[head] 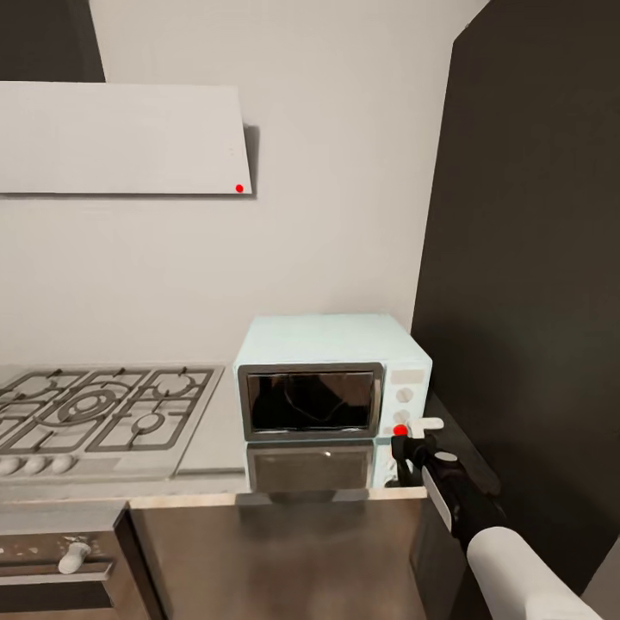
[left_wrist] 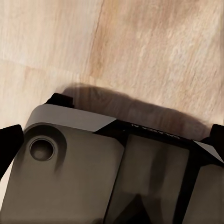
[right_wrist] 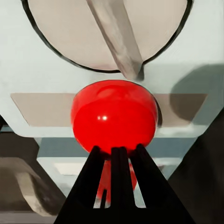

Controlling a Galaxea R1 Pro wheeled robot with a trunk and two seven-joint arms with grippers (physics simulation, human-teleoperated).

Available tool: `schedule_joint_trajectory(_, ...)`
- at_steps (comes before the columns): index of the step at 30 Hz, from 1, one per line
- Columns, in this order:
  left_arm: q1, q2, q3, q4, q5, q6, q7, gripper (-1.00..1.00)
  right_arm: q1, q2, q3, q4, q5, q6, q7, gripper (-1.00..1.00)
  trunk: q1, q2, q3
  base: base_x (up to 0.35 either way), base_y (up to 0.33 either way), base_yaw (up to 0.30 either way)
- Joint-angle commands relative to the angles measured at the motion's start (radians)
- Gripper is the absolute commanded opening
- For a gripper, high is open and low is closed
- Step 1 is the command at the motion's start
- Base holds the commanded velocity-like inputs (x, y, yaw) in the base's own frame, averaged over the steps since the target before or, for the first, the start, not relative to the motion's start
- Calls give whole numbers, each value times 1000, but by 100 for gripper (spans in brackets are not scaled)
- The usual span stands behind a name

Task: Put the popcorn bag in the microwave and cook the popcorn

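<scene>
The pale mint-blue microwave [head: 331, 379] stands on the grey steel countertop [head: 215, 435] against the wall, its dark glass door closed. My right gripper [head: 403, 444] is at the lower right corner of its control panel, below the white knobs. In the right wrist view its dark fingers [right_wrist: 119, 161] are pressed together, tips against the round red indicator dot [right_wrist: 113, 116] under a large white knob [right_wrist: 105, 32]. The left gripper [left_wrist: 112, 140] hangs over the wood floor with its fingertips far apart and nothing between them. The popcorn bag and the popcorn are out of view.
A gas hob [head: 95, 413] lies left of the microwave under a flat white hood [head: 120, 138]. A tall dark cabinet [head: 525, 258] rises close on the microwave's right. Glossy dark cabinet fronts [head: 275, 560] face me, with an oven knob [head: 73, 555] at lower left.
</scene>
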Motion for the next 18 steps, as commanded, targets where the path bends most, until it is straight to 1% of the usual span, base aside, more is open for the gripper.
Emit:
schedule_joint_trajectory(1, -1, 0, -9, 0, 8, -3, 3, 100, -7, 0, -6, 1, 11, 5, 6, -100, 12, 0, -1, 144, 0, 0)
schedule_joint_trajectory(5, -1, 0, -9, 0, 8, -3, 3, 100, -7, 0, -6, 3, 11, 5, 7, -100, 12, 0, -1, 24, 0, 0)
schedule_joint_trajectory(7, -1, -1, -9, 0, 8, -10, 4, 100, -7, 0, -6, 4, 12, 6, 8, -100, 12, 0, -1, -136, 0, 0)
schedule_joint_trajectory(10, -1, -2, -9, 0, 9, -22, 5, 100, -7, 1, -6, 2, 16, 7, 11, -100, 12, 0, -1, -303, 0, 0)
schedule_joint_trajectory(18, -1, -2, -9, 0, 9, -23, 5, 100, -7, 1, 0, -11, 21, 20, 16, -100, 12, 0, -1, -334, 0, 0)
